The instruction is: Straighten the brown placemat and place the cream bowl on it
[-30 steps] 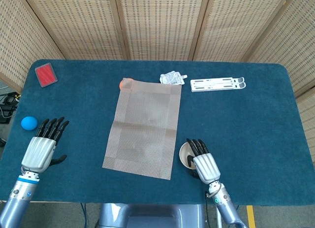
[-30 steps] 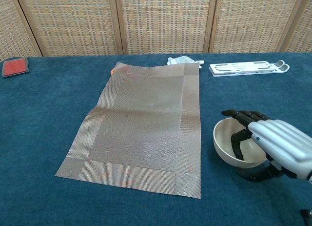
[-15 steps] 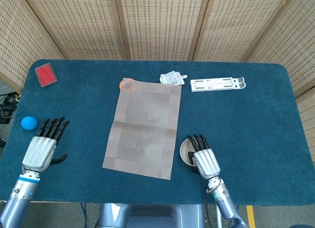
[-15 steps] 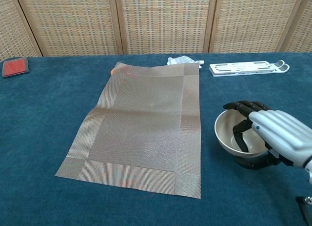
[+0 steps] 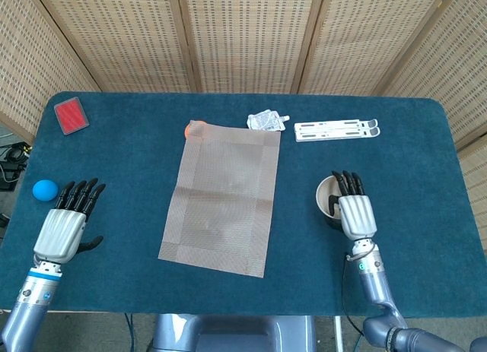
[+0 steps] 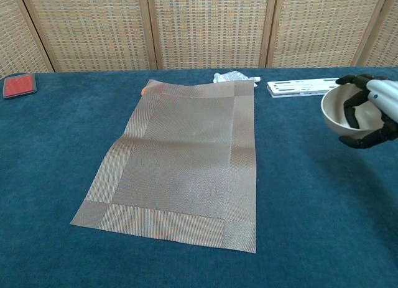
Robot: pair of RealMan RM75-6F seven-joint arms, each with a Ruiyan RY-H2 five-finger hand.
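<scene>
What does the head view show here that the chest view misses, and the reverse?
Only the head view shows the left hand held open above the table and the small blue ball beside it. Only the chest view shows the cream bowl's side wall and hollow. Both show the right hand holding that bowl, the brown woven placemat lying askew, the red flat card, the white slotted rack and the blue tablecloth.

right hand (image 6: 373,111) holds cream bowl (image 6: 339,111) beside brown placemat (image 6: 180,160).
</scene>
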